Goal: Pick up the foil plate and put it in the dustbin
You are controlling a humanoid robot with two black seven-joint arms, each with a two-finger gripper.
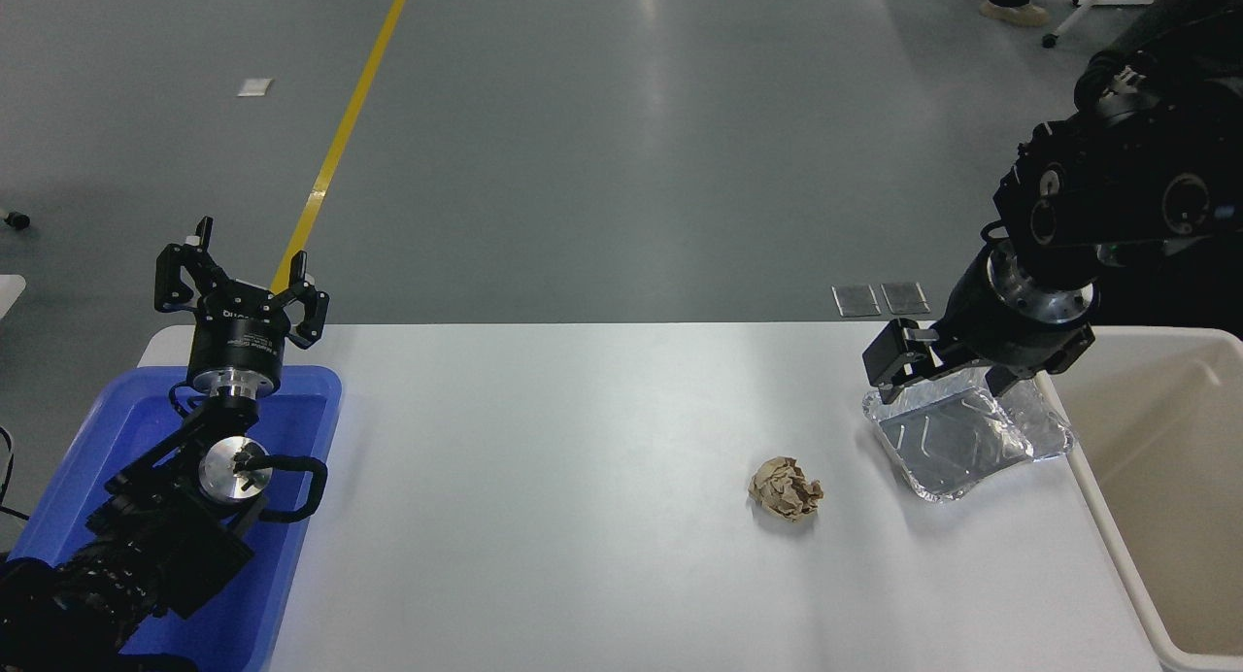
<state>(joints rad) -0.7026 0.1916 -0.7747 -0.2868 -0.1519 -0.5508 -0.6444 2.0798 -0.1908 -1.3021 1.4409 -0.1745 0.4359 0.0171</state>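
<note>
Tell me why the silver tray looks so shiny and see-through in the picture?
In the head view, the shallow silver foil plate mirrors overhead light and the white table, so its rim washes out; bright streaks also glare on the grey floor, while everything stays sharp.

The right arm reaches in from the far right and points down, its right gripper [950,373] with fingers spread apart, while the left arm sits at the near left, its left gripper [242,285] spread too.
</note>
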